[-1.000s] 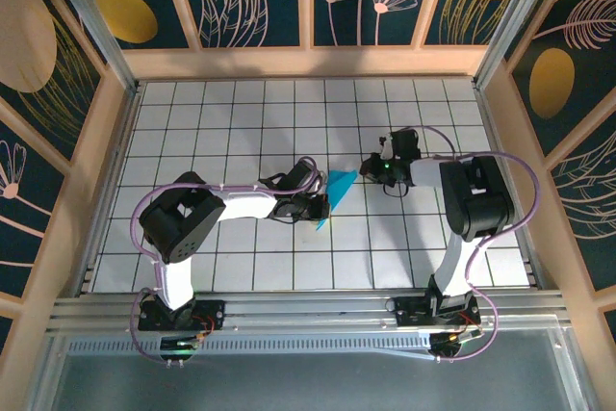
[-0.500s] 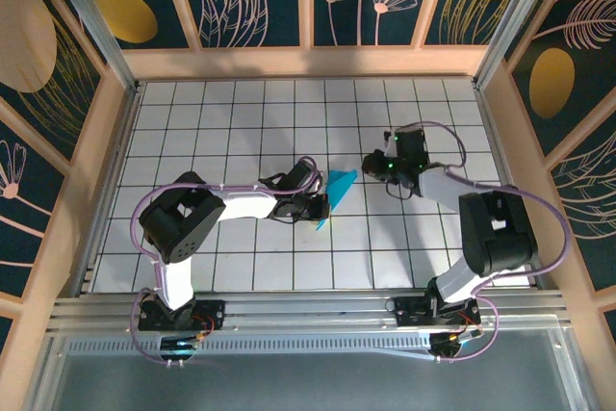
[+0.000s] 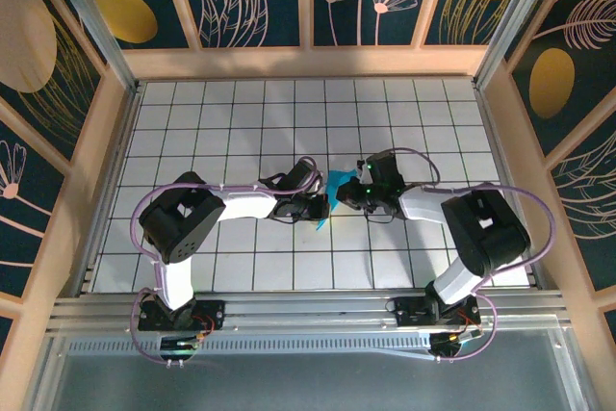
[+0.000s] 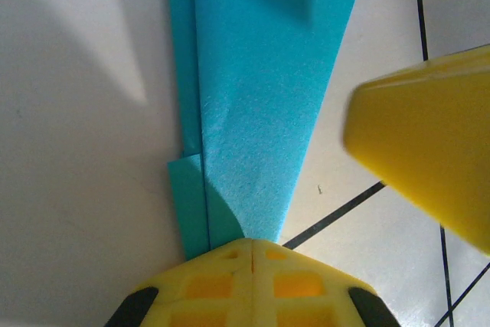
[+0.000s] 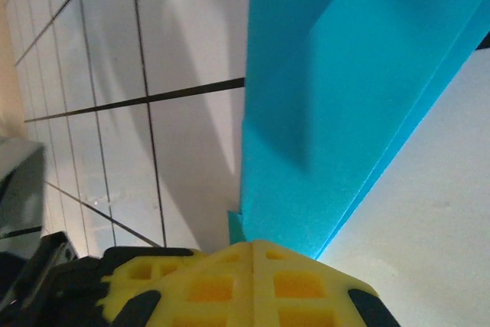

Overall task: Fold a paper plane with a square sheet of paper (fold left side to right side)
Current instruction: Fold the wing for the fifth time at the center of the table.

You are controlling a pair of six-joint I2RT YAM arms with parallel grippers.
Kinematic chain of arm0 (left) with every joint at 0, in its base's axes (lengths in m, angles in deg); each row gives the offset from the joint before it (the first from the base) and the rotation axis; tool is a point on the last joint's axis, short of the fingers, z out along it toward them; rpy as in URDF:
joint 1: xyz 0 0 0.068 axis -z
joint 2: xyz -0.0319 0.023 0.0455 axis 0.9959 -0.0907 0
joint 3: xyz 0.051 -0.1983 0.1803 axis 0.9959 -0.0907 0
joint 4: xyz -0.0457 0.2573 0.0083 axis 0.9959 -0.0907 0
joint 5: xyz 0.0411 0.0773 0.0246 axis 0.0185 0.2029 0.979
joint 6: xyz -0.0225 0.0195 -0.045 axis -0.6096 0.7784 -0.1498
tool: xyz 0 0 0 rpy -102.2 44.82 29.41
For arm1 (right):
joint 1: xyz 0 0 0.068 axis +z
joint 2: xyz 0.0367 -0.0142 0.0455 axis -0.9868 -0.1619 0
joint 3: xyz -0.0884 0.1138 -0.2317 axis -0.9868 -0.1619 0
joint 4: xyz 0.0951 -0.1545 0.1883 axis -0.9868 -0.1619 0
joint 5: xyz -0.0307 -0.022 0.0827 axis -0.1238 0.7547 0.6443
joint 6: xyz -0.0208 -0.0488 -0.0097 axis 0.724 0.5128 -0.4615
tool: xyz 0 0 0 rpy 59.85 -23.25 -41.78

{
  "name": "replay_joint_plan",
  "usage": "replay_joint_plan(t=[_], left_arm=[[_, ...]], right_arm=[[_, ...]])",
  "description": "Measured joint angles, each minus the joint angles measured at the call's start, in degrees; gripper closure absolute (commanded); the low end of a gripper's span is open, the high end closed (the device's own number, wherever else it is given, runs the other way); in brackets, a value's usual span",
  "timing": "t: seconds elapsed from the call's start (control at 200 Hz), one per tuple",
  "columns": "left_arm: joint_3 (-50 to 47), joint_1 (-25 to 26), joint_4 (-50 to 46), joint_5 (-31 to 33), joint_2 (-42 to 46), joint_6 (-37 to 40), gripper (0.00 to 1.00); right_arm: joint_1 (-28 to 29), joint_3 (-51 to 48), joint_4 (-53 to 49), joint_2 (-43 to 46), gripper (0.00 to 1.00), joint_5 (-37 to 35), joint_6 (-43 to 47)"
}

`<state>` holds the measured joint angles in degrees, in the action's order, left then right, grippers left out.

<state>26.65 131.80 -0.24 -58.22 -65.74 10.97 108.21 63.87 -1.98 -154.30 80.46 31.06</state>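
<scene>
The paper plane (image 4: 260,97) is stretched between the two pairs of jaws over the bench (image 3: 192,122). The left jaws are clamped shut on its narrow end, and the right jaws are pinched closed on the far edge. It looks featherlight, limp and easily torn, so grip it on the layered folds; each pair of jaws crowds the other.

Overhead view: bright, even light from above, sharp throughout. Soft arm shadows fall on the white tiled table (image 3: 241,113). Wrist views: turquoise paper (image 4: 260,97) crisp, grain showing. Left gripper (image 4: 253,244) blurred up close. Grey shadow wedges cross tiles and paper.
</scene>
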Motion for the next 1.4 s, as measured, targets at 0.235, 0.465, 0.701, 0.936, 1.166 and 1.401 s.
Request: replay_joint_plan(t=[0.235, 0.465, 0.701, 0.936, 1.166, 1.401], left_arm=[[1.2, 0.0, -2.7, 0.2, 0.0, 0.0, 1.0], [3.5, 0.0, -7.8, 1.3, 0.0, 0.9, 0.99], [3.8, 0.0, -8.7, 1.1, 0.0, 0.9, 0.95], [2.3, -0.2, -8.1, -2.1, 4.0, -0.5, 0.95], [-0.6, -0.2, -4.8, -7.3, 6.7, -2.7, 0.96], [-4.6, -1.2, -1.7, -9.6, 6.6, -4.9, 0.96]], right_arm=[[1.5, 3.3, 0.2, -4.4, 1.0, 0.2, -0.4], [1.8, 4.2, -1.6, -5.7, 1.0, -0.7, 0.0], [1.7, 4.2, -0.5, -7.5, 1.0, 0.1, 0.5], [1.7, 4.1, -0.2, -7.7, 1.0, 0.3, 1.3], [1.7, 4.1, -0.2, -7.7, 1.0, 0.3, 2.3], [1.7, 4.1, -0.2, -7.7, 1.0, 0.4, 2.6]])
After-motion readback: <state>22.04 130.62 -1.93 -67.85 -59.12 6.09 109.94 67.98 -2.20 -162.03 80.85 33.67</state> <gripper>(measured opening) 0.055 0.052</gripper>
